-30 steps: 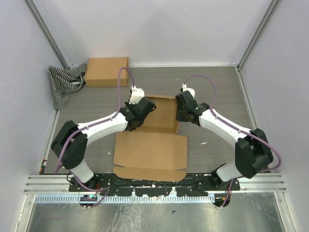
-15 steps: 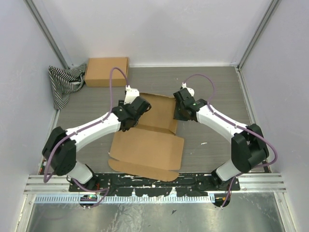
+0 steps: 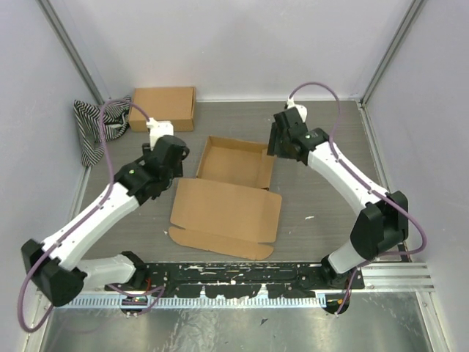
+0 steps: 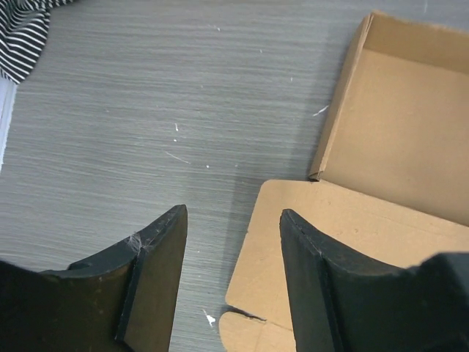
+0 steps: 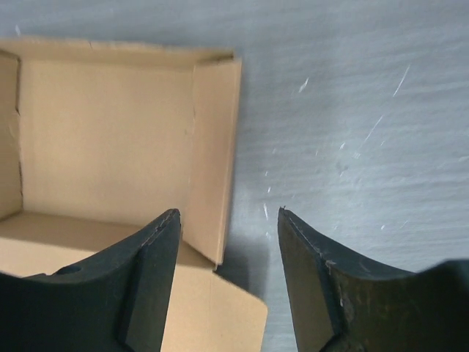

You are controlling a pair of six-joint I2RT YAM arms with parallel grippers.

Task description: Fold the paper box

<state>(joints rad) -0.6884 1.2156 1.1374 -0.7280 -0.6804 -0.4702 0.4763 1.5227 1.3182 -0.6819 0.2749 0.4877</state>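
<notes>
left gripper (image 4: pixel 233 220), right gripper (image 5: pixel 227 220) backed away; one open paper box (image 3: pixel 229 209), one closed cardboard box, one cloth (image 3: pixel 97 126)

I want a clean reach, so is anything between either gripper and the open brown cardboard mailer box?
Nothing visible. Only grey tabletop separates the left gripper and right gripper from the brown cardboard mailer box. The closed cardboard box and black-and-white striped cloth sit away at the far left.

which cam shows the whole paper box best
The top external view: the paper box shows whole, tray walls raised, lid lying flat open. The left wrist view catches only part of the tray and lid, the right wrist view most of the tray and some lid.
</notes>
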